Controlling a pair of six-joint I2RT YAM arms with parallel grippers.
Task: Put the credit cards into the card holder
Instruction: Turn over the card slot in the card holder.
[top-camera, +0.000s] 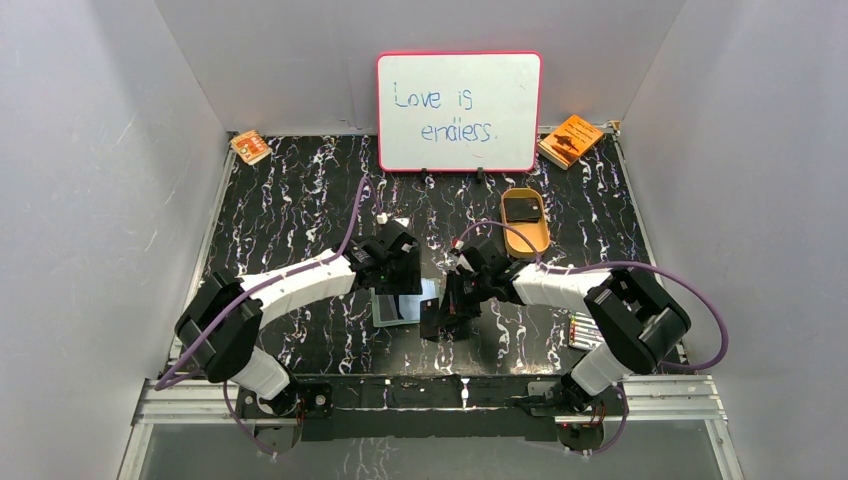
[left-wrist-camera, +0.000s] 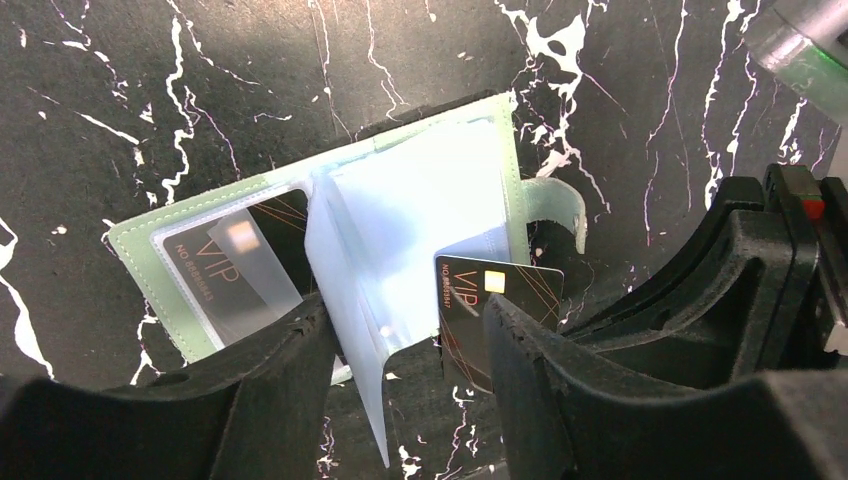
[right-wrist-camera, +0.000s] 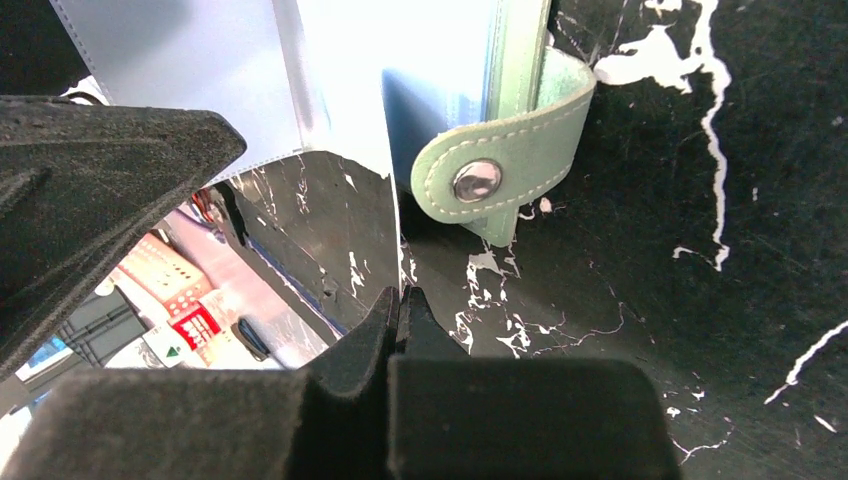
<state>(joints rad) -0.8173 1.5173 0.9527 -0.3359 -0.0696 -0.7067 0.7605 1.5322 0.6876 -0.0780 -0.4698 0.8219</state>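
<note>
The card holder (top-camera: 392, 308) lies open on the black marble table between the arms, grey-green outside and pale blue inside (left-wrist-camera: 420, 200). One dark VIP credit card (left-wrist-camera: 215, 265) sits in its left clear pocket. My right gripper (top-camera: 452, 300) is shut on a second dark VIP card (left-wrist-camera: 500, 285), held on edge at the holder's right pages; in the right wrist view only its thin edge shows between the tips (right-wrist-camera: 400, 292), beside the snap strap (right-wrist-camera: 500, 170). My left gripper (top-camera: 398, 272) is open over the holder, its jaws (left-wrist-camera: 400, 310) straddling an upright clear page.
A tan oval tray (top-camera: 541, 238) holding a dark flat item stands behind my right gripper. A whiteboard (top-camera: 458, 110) leans at the back, with orange booklets at the back right (top-camera: 570, 140) and back left (top-camera: 250, 147). Small coloured items (top-camera: 583, 330) lie by the right arm.
</note>
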